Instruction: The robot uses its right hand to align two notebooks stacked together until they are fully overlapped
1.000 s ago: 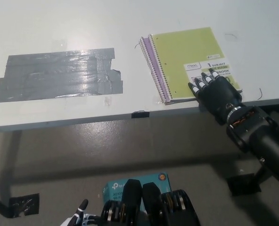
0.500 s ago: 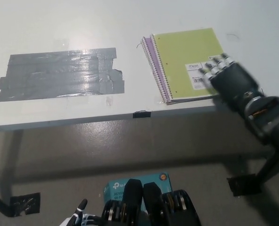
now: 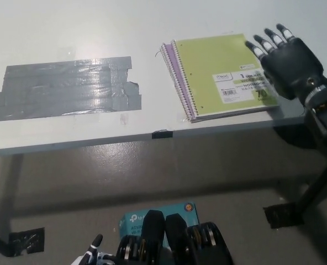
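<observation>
Your left hand [image 3: 91,255] barely shows at the bottom edge; you cannot tell its fingers' state. Shiny grey tape [image 3: 67,88] lies flat on the smooth white table [image 3: 97,33]. The 2 notebooks sit near the front edge: a thin purple notebook [image 3: 171,66] peeks out left of the green notebook [image 3: 221,74], beside wire spirals. Your right hand [image 3: 288,58] is spread beside the stack's right edge. Lift your right hand away from the notebooks.

Bare table [image 3: 152,33] surrounds notebooks [image 3: 219,74]; right hand [image 3: 288,58] crowds their right edge.
</observation>
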